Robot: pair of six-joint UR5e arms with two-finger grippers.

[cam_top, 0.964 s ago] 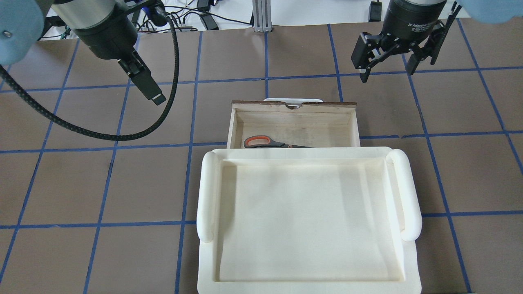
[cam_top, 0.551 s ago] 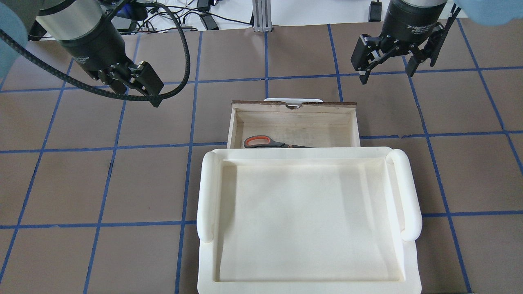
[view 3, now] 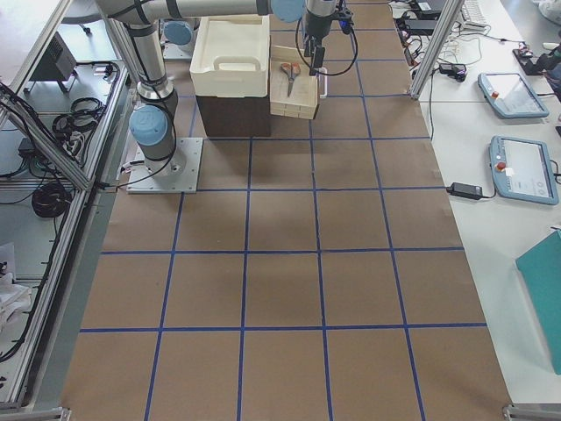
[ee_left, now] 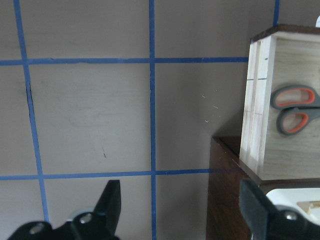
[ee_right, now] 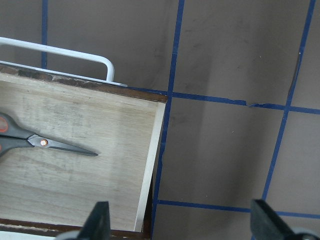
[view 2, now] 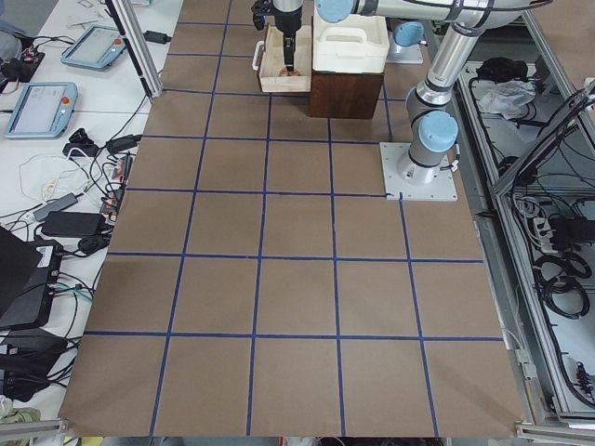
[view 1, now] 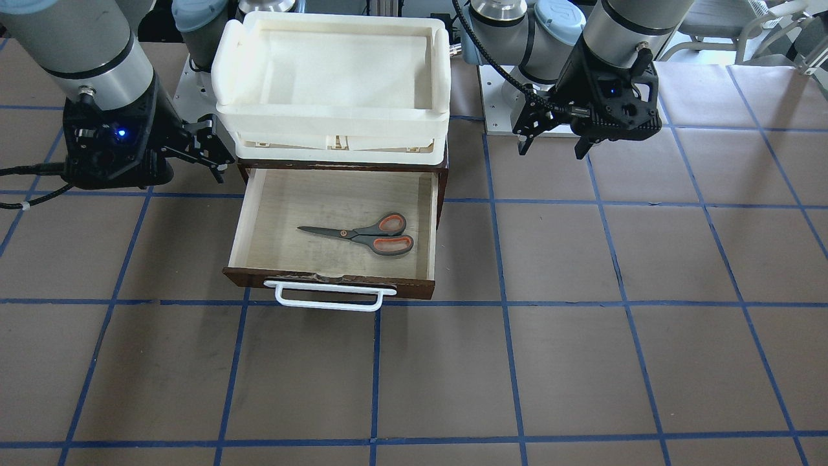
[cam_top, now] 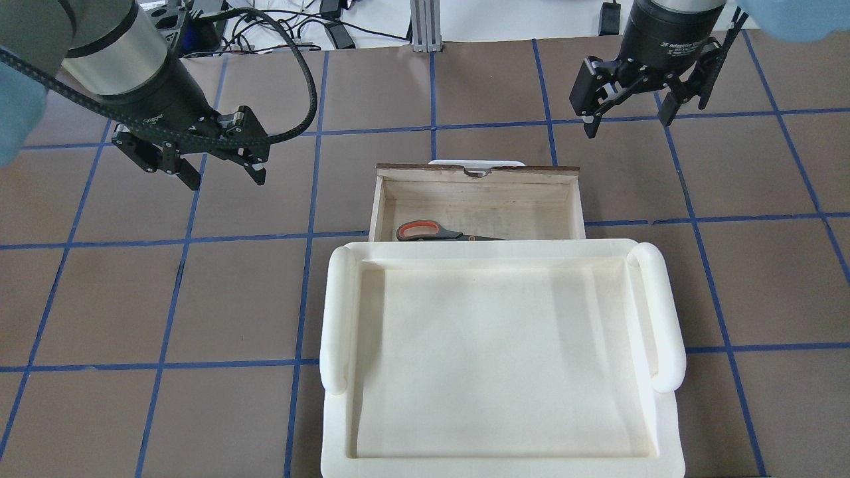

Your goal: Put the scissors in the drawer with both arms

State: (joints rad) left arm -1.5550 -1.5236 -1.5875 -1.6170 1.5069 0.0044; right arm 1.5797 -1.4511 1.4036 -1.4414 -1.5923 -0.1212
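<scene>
The left gripper [cam_top: 224, 179] hangs released, jaws spread wide and empty, above the bare table [cam_top: 133, 299] between the left edge and the drawer [view 1: 323, 279]. The drawer stands pulled out toward the far edge from beneath a white tray [view 1: 223, 65], and the scissors [view 1: 365, 234] lie flat on its floor, handles toward the left edge, blades toward the right. The right gripper [cam_top: 627, 125] is likewise spread and empty, above the table on the drawer's right side.

You had drawer [view 1: 310, 200] in pale matt plywood, scuffed; front dark brown wood, top edge chipped. Handle [view 1: 323, 304] looked smooth white. Scissors [view 1: 362, 236]: dull metal blades, matt grey grips. Tray [cam_top: 335, 312] was cream matt plastic. Table [view 1: 582, 336] wore matt brown sheet.
</scene>
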